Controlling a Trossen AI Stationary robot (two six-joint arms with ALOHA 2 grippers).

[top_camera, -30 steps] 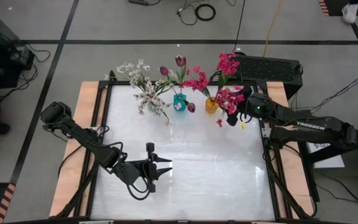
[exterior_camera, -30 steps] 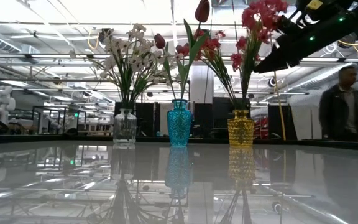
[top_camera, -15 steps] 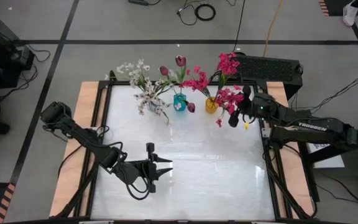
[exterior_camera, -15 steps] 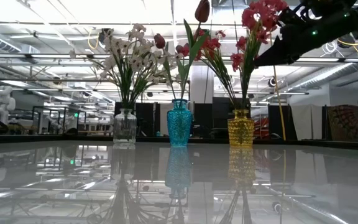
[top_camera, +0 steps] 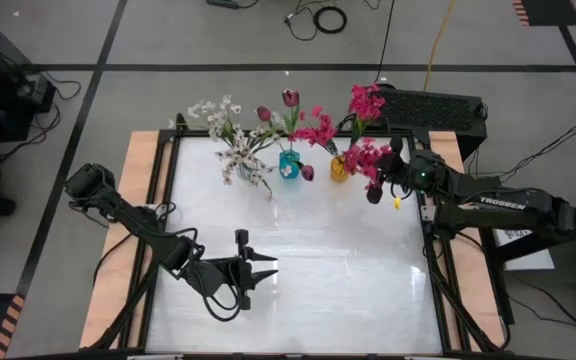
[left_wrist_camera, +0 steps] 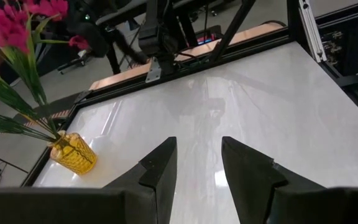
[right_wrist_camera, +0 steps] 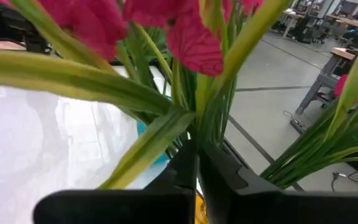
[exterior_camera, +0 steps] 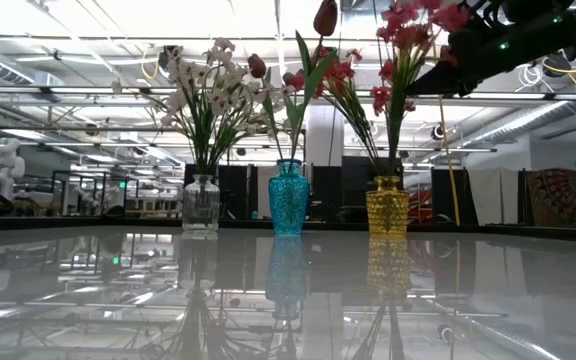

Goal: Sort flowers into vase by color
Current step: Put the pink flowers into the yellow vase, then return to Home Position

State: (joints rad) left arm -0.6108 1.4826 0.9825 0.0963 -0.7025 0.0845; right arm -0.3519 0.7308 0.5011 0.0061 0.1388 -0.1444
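Three vases stand in a row at the table's far edge. A clear vase (top_camera: 230,172) holds white flowers (top_camera: 226,125). A teal vase (top_camera: 289,165) holds maroon tulips (top_camera: 290,98). A yellow vase (top_camera: 340,168) holds magenta flowers (top_camera: 366,100). My right gripper (top_camera: 374,190) is beside and above the yellow vase, shut on a magenta sprig (top_camera: 366,158). My left gripper (top_camera: 271,268) hangs open over the table's near middle, with nothing between its fingers (left_wrist_camera: 160,171). My right gripper pinches the magenta sprig's green stem (right_wrist_camera: 197,127) between its two fingers, a little below the blossoms (right_wrist_camera: 194,46). The fingers come nearly level from the table's right side and lie across the stem. The stem rises from the hold. The fingers hide its lower end.
A black box (top_camera: 430,108) stands at the far right corner, behind the right arm. The white tabletop (top_camera: 348,270) lies bare between the vases and the near edge. Wooden rails (top_camera: 133,200) run along both sides.
My right gripper has shut on the magenta sprig's stem. The sprig's blossoms have shifted a little with it. The left arm has kept still.
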